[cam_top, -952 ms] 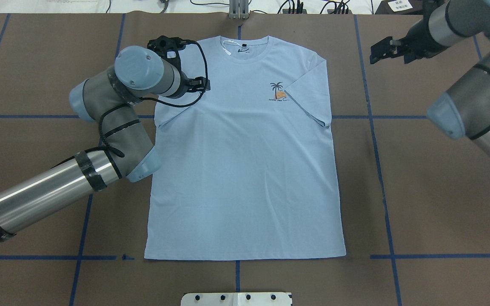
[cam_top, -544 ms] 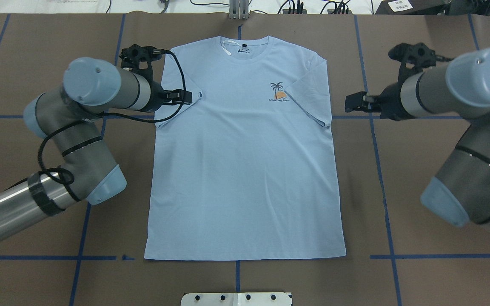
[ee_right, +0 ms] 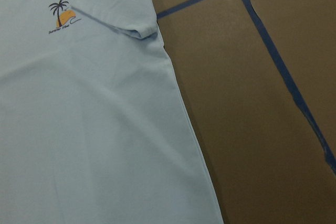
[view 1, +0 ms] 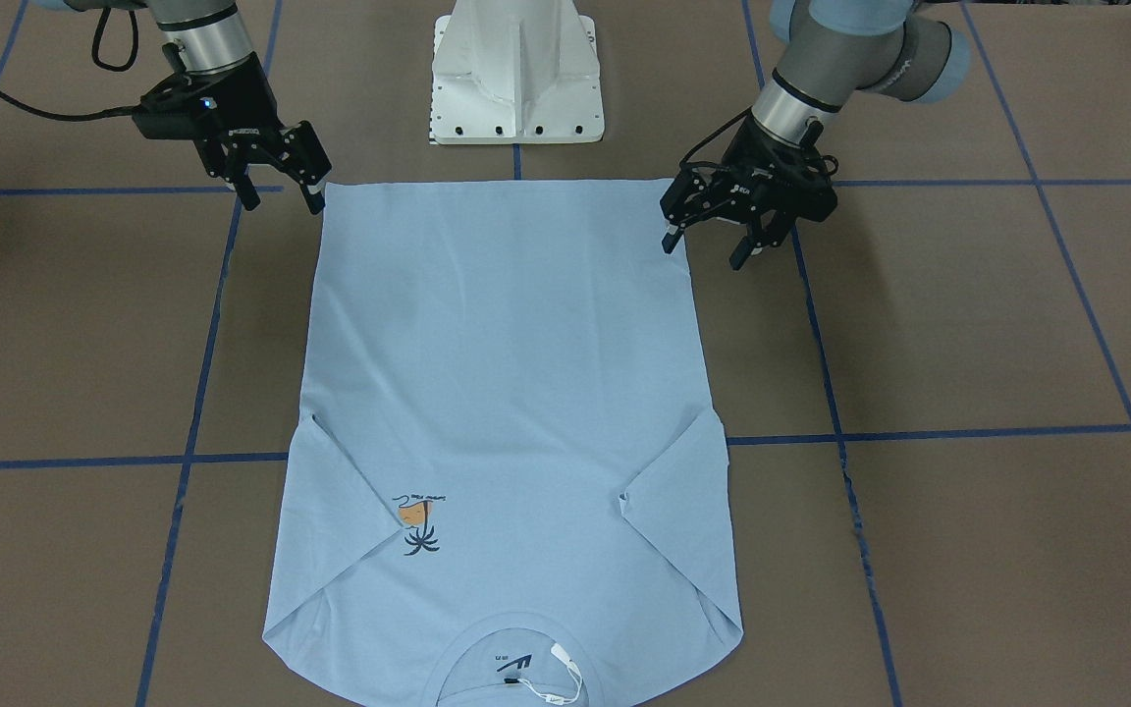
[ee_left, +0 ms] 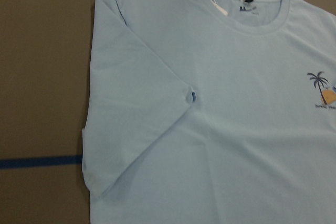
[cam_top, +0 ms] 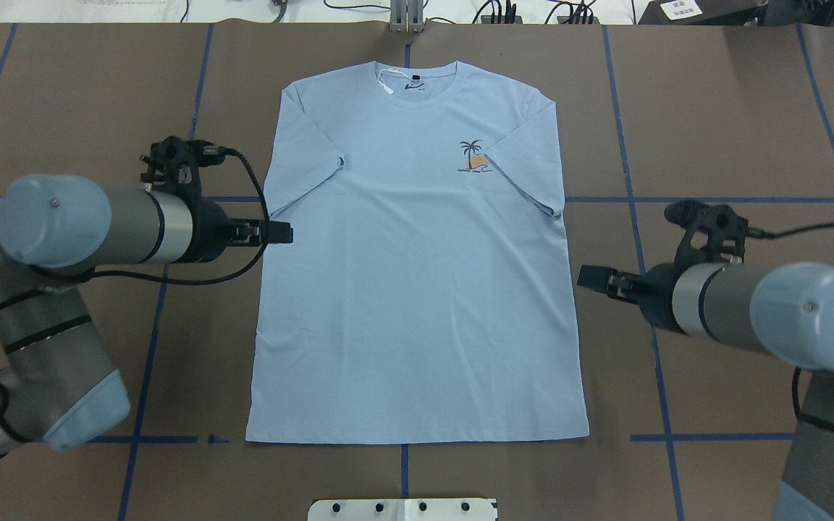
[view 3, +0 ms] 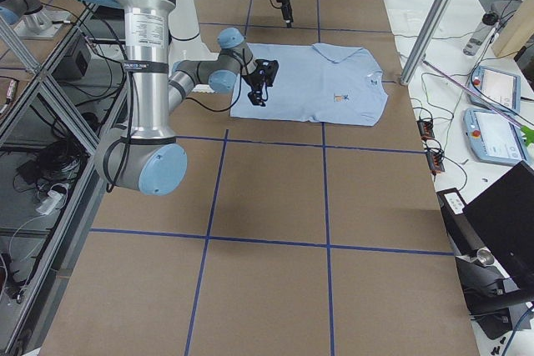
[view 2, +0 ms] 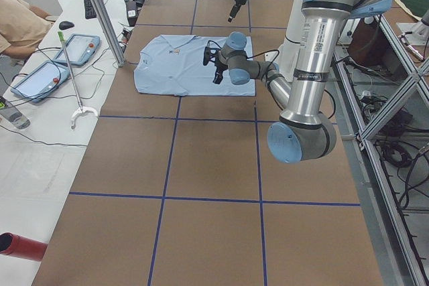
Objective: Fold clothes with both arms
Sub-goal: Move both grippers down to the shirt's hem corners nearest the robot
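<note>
The light blue T-shirt (cam_top: 417, 289) lay flat and front up in the middle of the brown table (cam_top: 735, 108), with both sleeves (cam_top: 301, 159) folded inward. The left gripper (view 1: 701, 253) and the right gripper (view 1: 283, 204) hung beside its two long edges, jaws spread apart and grasping nothing. Blue tape lines (cam_top: 677, 199) crossed the table, and a white pedestal (view 1: 516, 79) stood near the hem. In the front-facing view the collar (view 1: 467, 656) was cut off by the lower border. The black neck label (cam_top: 415, 77) and the words under the palm print (cam_top: 473, 155) were too small to read.

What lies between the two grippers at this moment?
The light blue T-shirt lies spread between the left gripper and the right gripper; the overhead view shows it.
</note>
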Controlling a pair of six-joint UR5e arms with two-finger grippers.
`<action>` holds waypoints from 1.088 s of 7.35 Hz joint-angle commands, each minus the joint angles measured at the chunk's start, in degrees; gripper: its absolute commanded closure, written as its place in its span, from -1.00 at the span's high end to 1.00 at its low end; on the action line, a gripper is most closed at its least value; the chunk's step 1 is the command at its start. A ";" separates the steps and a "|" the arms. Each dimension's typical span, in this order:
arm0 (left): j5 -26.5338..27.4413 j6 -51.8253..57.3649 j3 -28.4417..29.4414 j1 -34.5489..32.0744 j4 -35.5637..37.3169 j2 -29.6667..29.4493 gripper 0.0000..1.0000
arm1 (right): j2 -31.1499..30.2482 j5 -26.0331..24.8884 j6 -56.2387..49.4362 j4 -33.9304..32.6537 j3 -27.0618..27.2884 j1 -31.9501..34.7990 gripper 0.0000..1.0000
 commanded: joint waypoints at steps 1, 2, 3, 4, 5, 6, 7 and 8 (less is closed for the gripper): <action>7.61 -13.33 -3.84 11.01 -0.73 5.42 0.56 | -1.39 -7.95 7.63 0.00 1.90 -7.78 0.92; 10.87 -16.08 -3.41 14.97 -0.55 6.65 0.52 | -1.39 -8.05 7.63 0.00 1.99 -7.79 0.93; 11.16 -18.29 -3.23 17.80 -0.38 7.70 0.51 | -1.39 -8.05 7.63 0.00 1.99 -7.79 0.93; 12.99 -19.70 -2.88 20.35 0.15 7.80 0.48 | -1.39 -8.05 7.63 0.00 1.99 -7.87 0.93; 15.01 -19.71 -1.57 21.59 0.33 7.45 0.43 | -1.39 -8.05 7.63 0.00 1.99 -7.88 0.94; 15.12 -19.80 -0.60 21.78 0.33 7.28 0.34 | -1.30 -8.14 7.63 0.00 1.99 -7.88 0.96; 15.12 -19.80 -0.33 21.95 0.33 7.27 0.27 | -1.30 -8.14 7.63 0.00 1.99 -7.96 0.96; 15.12 -19.80 -0.16 21.96 0.33 7.19 0.19 | -1.30 -8.14 7.63 0.00 1.99 -7.96 0.96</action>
